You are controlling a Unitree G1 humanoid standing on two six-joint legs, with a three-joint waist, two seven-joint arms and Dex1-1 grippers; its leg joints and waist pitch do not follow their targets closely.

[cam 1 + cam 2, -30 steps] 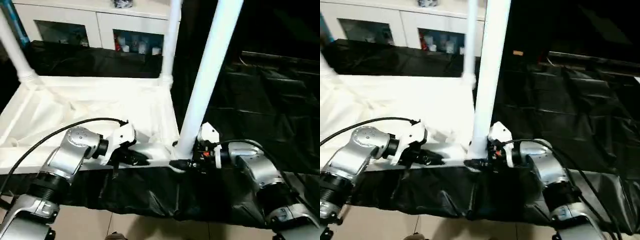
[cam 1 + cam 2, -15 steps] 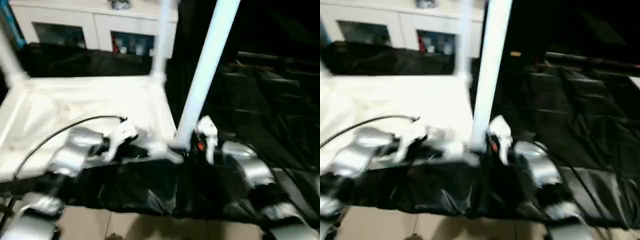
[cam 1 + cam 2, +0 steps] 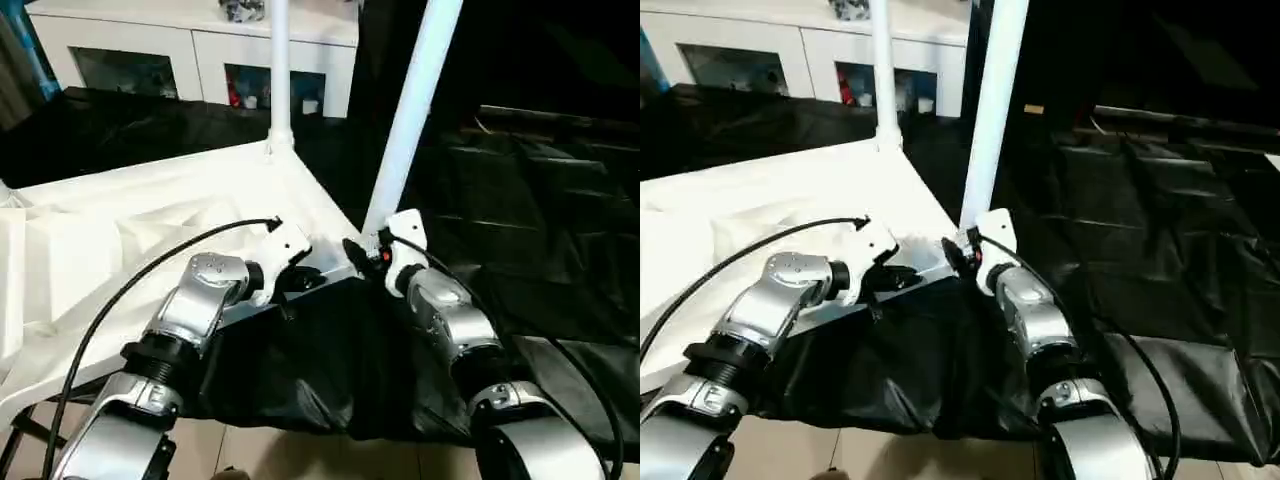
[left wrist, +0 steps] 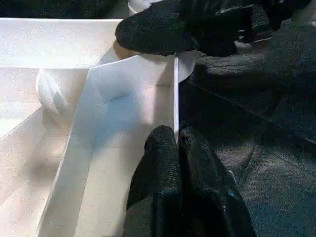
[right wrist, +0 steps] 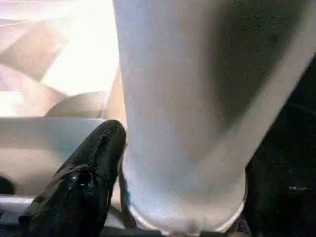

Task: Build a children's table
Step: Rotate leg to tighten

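The all-white plastic children's table top [image 3: 150, 215] lies upside down, ribbed underside up, on a worktop draped in crinkled black plastic sheeting [image 3: 520, 250], and its near edge overhangs toward the robot. A long white round tube leg [image 3: 405, 120] stands in the near corner socket, and a second white tube leg [image 3: 279, 75] rises from the far corner socket, in front of the white cabinet with glass doors [image 3: 200, 55].

The left claw [image 4: 177, 140] is clenched, pinching the thin rim of the table top along its near edge. The right claw [image 3: 362, 252] straddles the base of the near leg: one black finger [image 5: 84, 173] presses beside the tube just above the socket, and the jaws stand partly open around it.

Here's the danger: that near leg tilts slightly, and whether it is fully seated cannot be told. If the right claw lets go or pushes sideways, the tall tube could lever out of the socket and topple. The left claw's hold is only a pinch on a slim, smooth plastic edge, so a pull could make it slip. And with the top hanging off the worktop's near edge, a hard downward push on the corner could tip or slide the whole piece on the slick sheeting.
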